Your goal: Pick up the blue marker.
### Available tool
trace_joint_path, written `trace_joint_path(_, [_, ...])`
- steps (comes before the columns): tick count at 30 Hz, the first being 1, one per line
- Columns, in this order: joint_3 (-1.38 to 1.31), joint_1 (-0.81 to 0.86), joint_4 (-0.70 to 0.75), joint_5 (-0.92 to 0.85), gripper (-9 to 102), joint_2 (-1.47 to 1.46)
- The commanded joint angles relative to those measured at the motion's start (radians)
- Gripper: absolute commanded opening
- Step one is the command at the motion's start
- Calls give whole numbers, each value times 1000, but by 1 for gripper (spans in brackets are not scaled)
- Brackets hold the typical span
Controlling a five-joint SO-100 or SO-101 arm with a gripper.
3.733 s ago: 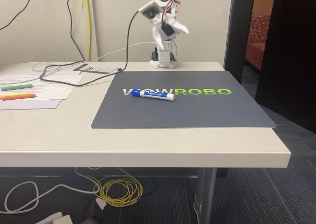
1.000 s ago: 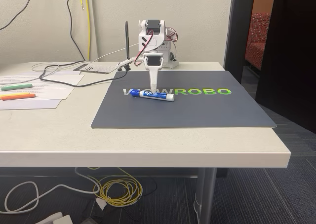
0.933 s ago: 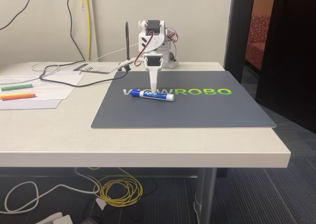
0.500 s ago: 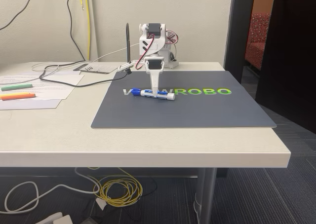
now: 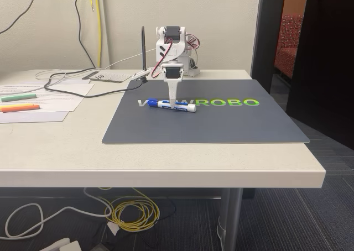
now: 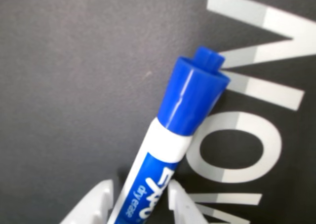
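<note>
End effector (image 5: 172,103) lowered over blue marker (image 5: 171,105), fingers (image 6: 91,206) straddling barrel, part-open; marker flat on mat (image 5: 221,124).

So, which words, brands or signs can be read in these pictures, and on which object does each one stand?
"WOWROBO": large white and green letters on the dark grey rectangular mat; in the fixed view the start is partly covered by the marker, and the wrist view shows "WOW".
"EXPO": white letters on the blue label of the white-barrelled blue-capped marker, cut off at the picture's edge.
"dry erase": small white print on the same label.
Printed sheets of paper at the left of the fixed view: too small to read.
</note>
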Motion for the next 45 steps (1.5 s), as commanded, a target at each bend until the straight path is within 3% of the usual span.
trace_joint_path(1, [-29,0,120,0,12,20])
trace_joint_path(8, [-29,0,120,0,4,20])
trace_joint_path(17, [-29,0,129,-12,3,18])
trace_joint_path(28, [-18,-14,144,-94,16,15])
trace_joint_path(45, [26,-18,176,-129,14,20])
